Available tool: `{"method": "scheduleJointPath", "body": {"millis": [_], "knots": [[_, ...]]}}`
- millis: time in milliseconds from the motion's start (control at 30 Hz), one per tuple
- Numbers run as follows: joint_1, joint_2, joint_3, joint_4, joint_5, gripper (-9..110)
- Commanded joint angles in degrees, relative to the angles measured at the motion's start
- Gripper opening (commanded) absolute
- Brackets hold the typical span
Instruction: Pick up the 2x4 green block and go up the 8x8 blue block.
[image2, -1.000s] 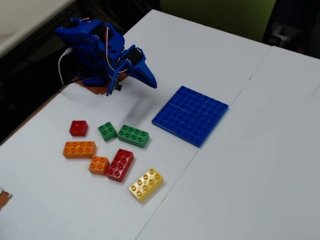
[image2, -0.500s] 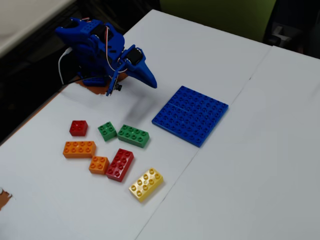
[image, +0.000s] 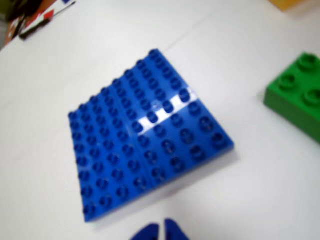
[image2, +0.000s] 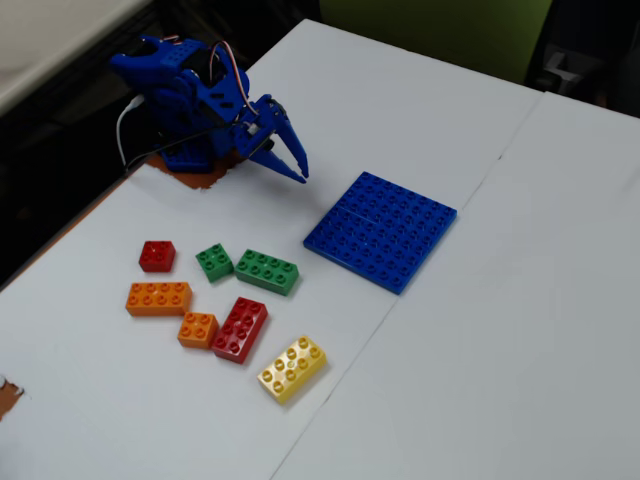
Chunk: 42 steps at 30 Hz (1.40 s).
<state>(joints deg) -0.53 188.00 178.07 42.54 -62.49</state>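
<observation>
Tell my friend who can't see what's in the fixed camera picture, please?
A blue robot arm's gripper hangs empty above a white table, near a big flat blue plate. Seven small bricks lie apart from it, among them the long green brick, red, orange and yellow ones.

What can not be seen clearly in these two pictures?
- Wrist view: green block cut by the right edge and blurred, so its length is unclear.
- Wrist view: gripper shows only its fingertips at the bottom edge.
- Wrist view: clutter at the top left is too blurred to identify.

Wrist view looks down close on the blue baseplate (image: 150, 137); fixed view, high and farther, shares it (image2: 381, 230)
</observation>
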Motion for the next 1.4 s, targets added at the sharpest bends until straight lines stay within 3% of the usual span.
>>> {"method": "scheduleJointPath", "body": {"millis": [0,133,367,600,767,1100,1367], "knots": [[1.23,2.29,1.23,1.85,-17.75,0],[3.43,0.0,-2.81,0.0,-26.89,1],[6.33,-32.26,-31.2,2.55,-36.3,4],[15.82,-50.54,-39.46,-1.76,-57.04,20],[20.92,-63.72,-52.82,7.47,-69.35,24],[28.39,-74.88,-63.19,12.66,-87.71,24],[32.17,-81.21,-66.71,11.78,-91.76,24]]}}
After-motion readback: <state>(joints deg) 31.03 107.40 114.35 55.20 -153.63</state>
